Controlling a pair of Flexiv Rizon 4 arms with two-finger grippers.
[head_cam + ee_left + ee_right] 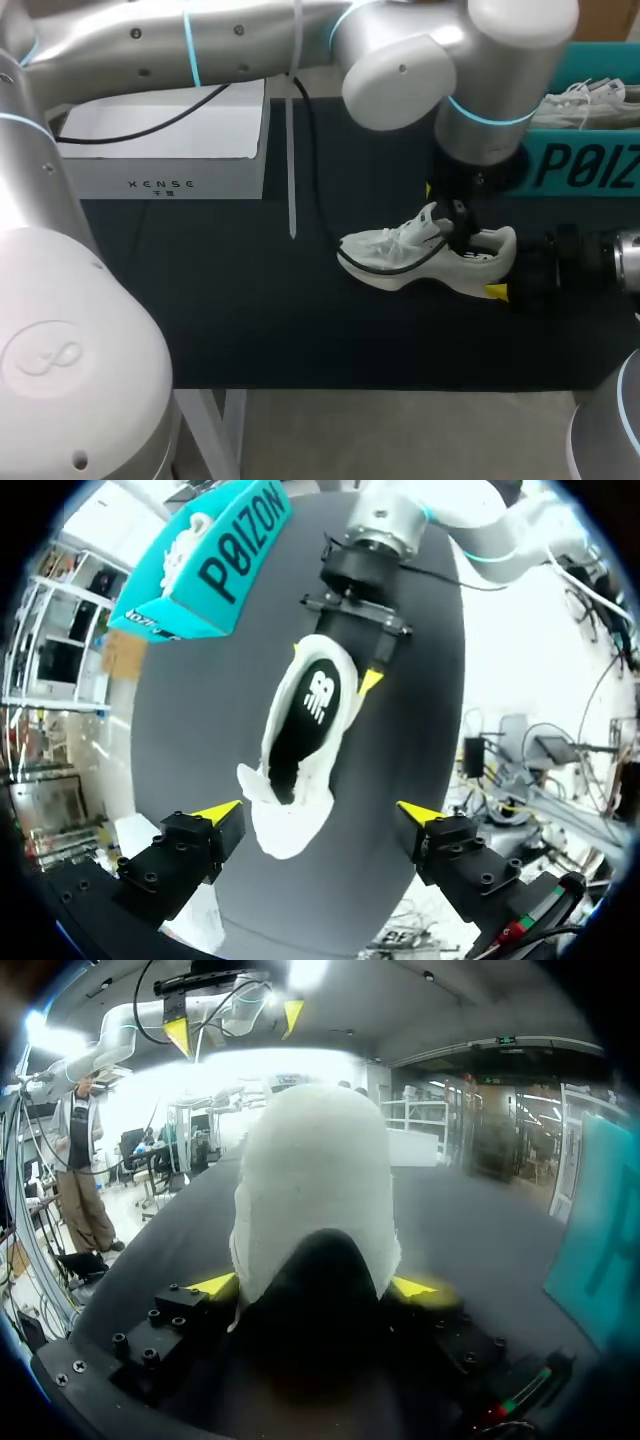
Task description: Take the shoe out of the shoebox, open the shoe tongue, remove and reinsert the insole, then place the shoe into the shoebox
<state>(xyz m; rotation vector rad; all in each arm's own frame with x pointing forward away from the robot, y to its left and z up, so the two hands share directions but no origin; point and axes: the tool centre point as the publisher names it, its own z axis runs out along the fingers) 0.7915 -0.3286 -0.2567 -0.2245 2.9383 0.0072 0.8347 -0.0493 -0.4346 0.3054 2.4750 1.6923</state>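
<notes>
In the head view the left arm sweeps in from 10 o'clock and its hand, below the bulky wrist, covers part of the opening of the white sneaker, which lies on its sole on the dark worktop, toe towards 9 o'clock. Only from the left wrist view is it plain that the left hand hangs above the sneaker with its fingers spread wide, touching nothing; there the dark insole shows through the shoe's mouth. The right hand comes in from 3 o'clock and pinches the heel from both sides; from its own camera the heel fills the view and hides the toe and laces. The teal shoebox sits at 2 o'clock from the sneaker, cut off by the edge and partly behind the left arm, with a second sneaker in it, hard to make out. A white box stands well apart at 10 o'clock.
</notes>
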